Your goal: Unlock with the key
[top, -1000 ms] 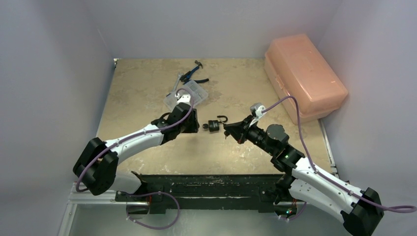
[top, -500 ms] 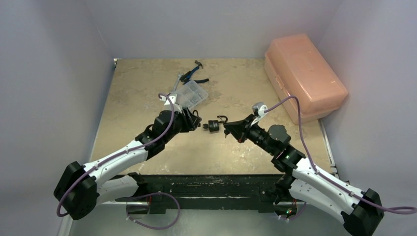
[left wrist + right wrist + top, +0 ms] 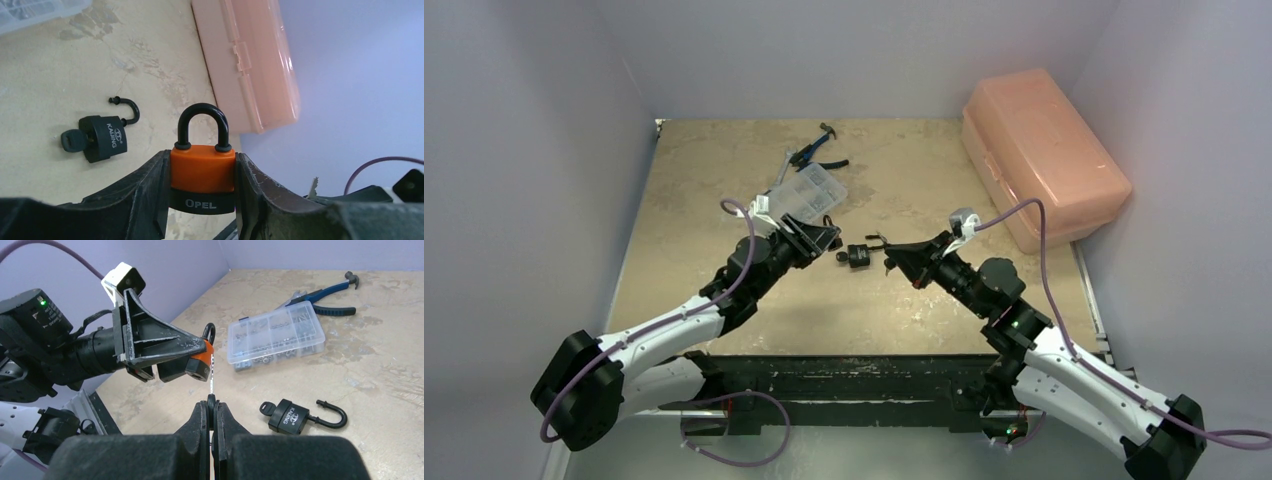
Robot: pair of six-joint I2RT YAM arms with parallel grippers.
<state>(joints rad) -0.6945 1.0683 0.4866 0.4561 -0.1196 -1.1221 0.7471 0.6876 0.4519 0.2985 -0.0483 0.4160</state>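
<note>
Left pincer (image 3: 202, 159) clamps the orange padlock (image 3: 202, 170) by its sides, shackle closed, held above the surface (image 3: 704, 180). Right pincer (image 3: 211, 407) is pinched tight on the key (image 3: 211, 381), its tip still some way from that padlock's base. A black padlock (image 3: 288, 416) lies open nearby.

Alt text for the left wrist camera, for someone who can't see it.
The left gripper's fingers clamp an orange padlock, shackle closed and pointing up. Beyond it on the table lie a black padlock, shackle open, key inserted, and a pink box.
</note>
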